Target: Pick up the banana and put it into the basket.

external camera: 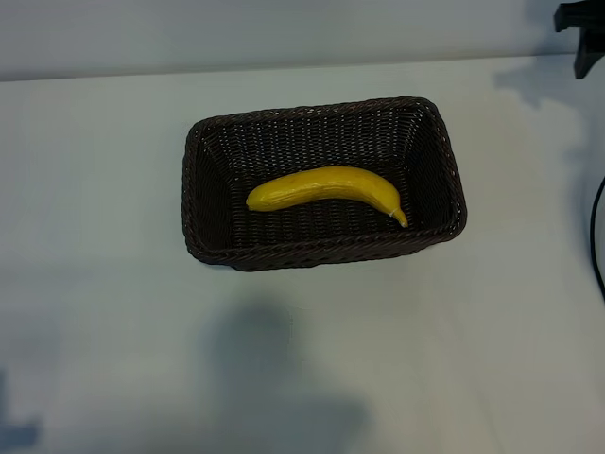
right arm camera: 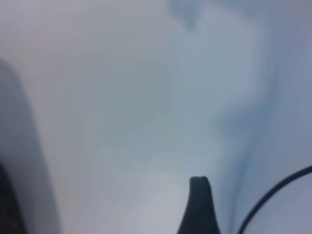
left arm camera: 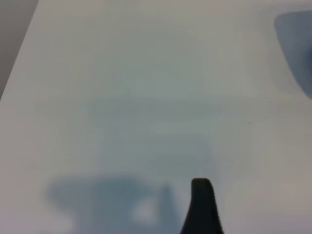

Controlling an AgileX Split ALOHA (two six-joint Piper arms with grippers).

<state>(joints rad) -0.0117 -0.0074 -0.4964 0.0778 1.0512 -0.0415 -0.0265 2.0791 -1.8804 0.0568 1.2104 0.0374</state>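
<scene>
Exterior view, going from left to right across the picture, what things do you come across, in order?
Bare table → left rim of the basket → banana lying inside the basket → right rim of the basket → black cable at the right edge, with a dark part of the right arm in the top corner above it.

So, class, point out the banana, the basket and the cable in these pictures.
banana (external camera: 326, 186), exterior view, middle of its yellow body.
basket (external camera: 321, 248), exterior view, its woven wall nearest the bottom edge of the picture.
cable (external camera: 596, 236), exterior view, dark curve at the right edge.
</scene>
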